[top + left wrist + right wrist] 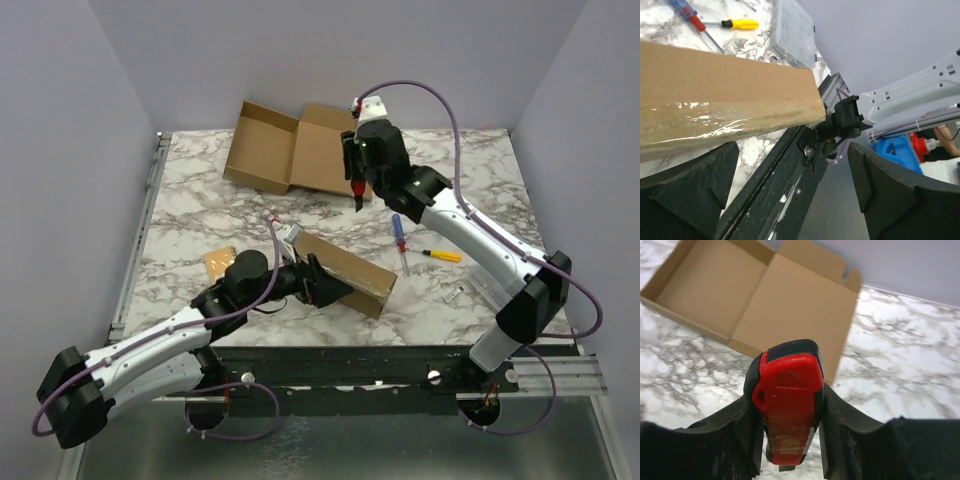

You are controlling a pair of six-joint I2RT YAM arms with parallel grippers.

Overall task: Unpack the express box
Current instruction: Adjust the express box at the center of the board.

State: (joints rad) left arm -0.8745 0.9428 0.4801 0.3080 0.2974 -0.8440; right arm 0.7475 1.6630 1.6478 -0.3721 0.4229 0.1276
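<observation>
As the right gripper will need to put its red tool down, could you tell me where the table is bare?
Bare marble lies left, between the open box and the tan card, and at the far right corner behind the right arm. Crowded: right of the sealed box, where two screwdrivers lie.

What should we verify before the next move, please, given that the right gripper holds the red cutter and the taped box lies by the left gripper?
1. Right gripper clamped on the red cutter: ok.
2. Cutter blade extended: cannot tell.
3. Left gripper steadying the taped box: not ok, jaws wide open, box not gripped.
4. Tape on the taped box uncut: cannot tell, though the box looks closed.
5. Blue screwdriver and yellow screwdriver apart from the taped box: ok.
6. Open box at the far edge empty: ok.
</observation>
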